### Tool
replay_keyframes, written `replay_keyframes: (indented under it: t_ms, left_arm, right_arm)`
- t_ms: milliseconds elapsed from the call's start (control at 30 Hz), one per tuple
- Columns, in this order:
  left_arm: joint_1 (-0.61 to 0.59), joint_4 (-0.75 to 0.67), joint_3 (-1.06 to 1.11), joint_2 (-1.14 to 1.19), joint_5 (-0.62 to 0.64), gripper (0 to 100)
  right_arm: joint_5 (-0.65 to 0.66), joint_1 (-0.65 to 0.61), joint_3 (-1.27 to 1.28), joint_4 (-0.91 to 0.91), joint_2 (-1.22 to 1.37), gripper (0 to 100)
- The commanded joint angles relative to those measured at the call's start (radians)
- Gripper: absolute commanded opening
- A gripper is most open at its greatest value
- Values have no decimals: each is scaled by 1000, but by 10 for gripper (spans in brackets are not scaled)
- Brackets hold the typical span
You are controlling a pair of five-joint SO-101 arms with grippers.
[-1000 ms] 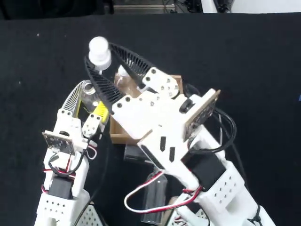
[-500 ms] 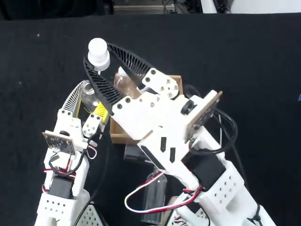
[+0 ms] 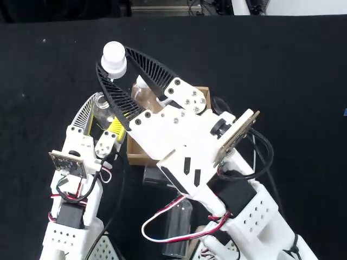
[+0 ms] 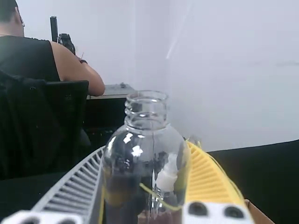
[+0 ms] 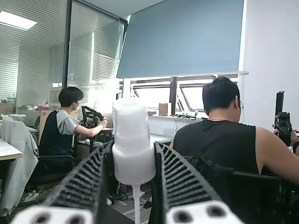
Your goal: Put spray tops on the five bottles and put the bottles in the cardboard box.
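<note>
The right arm (image 3: pixel 184 143) covered most of the cardboard box (image 3: pixel 135 157) at the centre of the high view. At upper left the right gripper (image 3: pixel 114 69) pinched the white spray top (image 3: pixel 114 58) between its black fingers (image 3: pixel 149 67); just below, the left gripper (image 3: pixel 104 106) clamped an open bottle (image 4: pixel 142 154).

spray top (image 3: pixel 114 57) is sitting between right gripper (image 3: pixel 112 69) fingers, beyond the open bottle | open bottle (image 4: pixel 142 154) is standing upright in left gripper (image 3: pixel 102 104), just left of cardboard box (image 3: pixel 139 157) | capped bottle (image 3: pixel 142 86) is standing in the box | loose bottle (image 3: pixel 176 227) is lying before the box
</note>
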Motion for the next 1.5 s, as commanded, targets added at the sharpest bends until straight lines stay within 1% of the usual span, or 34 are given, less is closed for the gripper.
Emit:
replay_keyframes:
  t_ms: [0,400,700,1067,1467]
  left_arm:
    - [8,-12,21,-15,-2,30]
    - [8,-12,21,-15,-2,30]
    - [8,-12,21,-15,-2,30]
    - [8,-12,21,-15,-2,30]
    - [8,-12,21,-15,-2,30]
  right_arm:
    - [-8,-12,-21,-32,94,11]
    - [-8,-12,-38,-25,117,11]
    - [0,-6,4,-25,2,11]
    - [-6,-11,5,-25,2,11]
    - [-8,-12,-13,-26,120,11]
